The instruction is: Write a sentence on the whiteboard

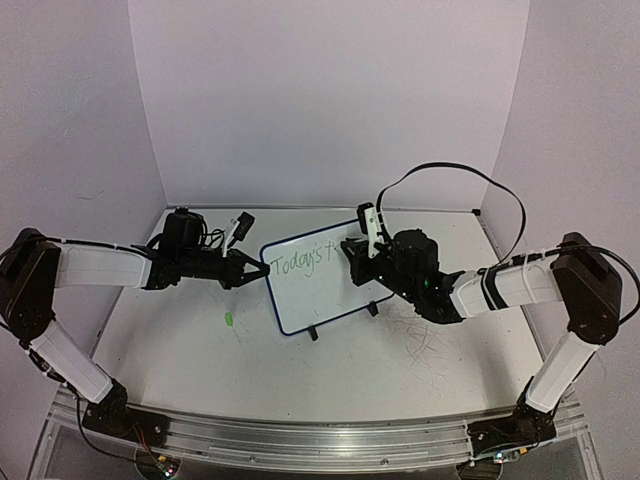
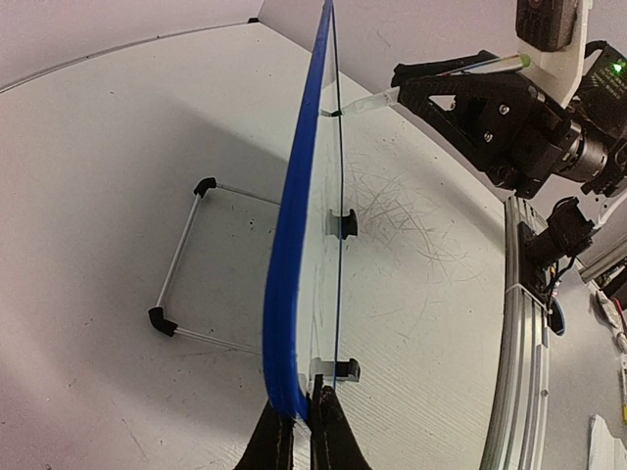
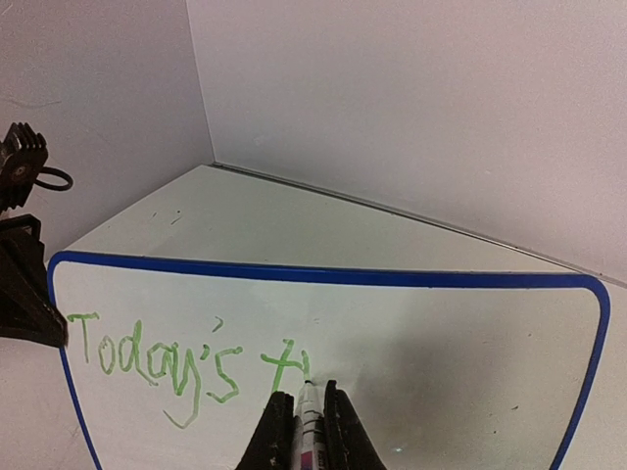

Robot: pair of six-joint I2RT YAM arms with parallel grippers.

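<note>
The whiteboard [image 1: 322, 282] stands tilted on its black feet mid-table, blue-framed. My left gripper [image 1: 250, 268] is shut on its left edge; the left wrist view shows the board edge-on [image 2: 287, 294] pinched between the fingers [image 2: 302, 439]. The sentence [image 3: 176, 360] reads "Today's t" in green, plus a short stroke, on one line. My right gripper [image 1: 358, 250] is shut on a white marker [image 3: 309, 421]; its tip touches the board just right of the "t". The marker also shows in the left wrist view [image 2: 367, 102], tip on the board face.
A small green cap or blob [image 1: 229, 319] lies on the table left of the board. Faint scribble marks [image 1: 425, 335] cover the table at right. A wire stand [image 2: 186, 264] shows behind the board. Purple walls enclose the back and sides.
</note>
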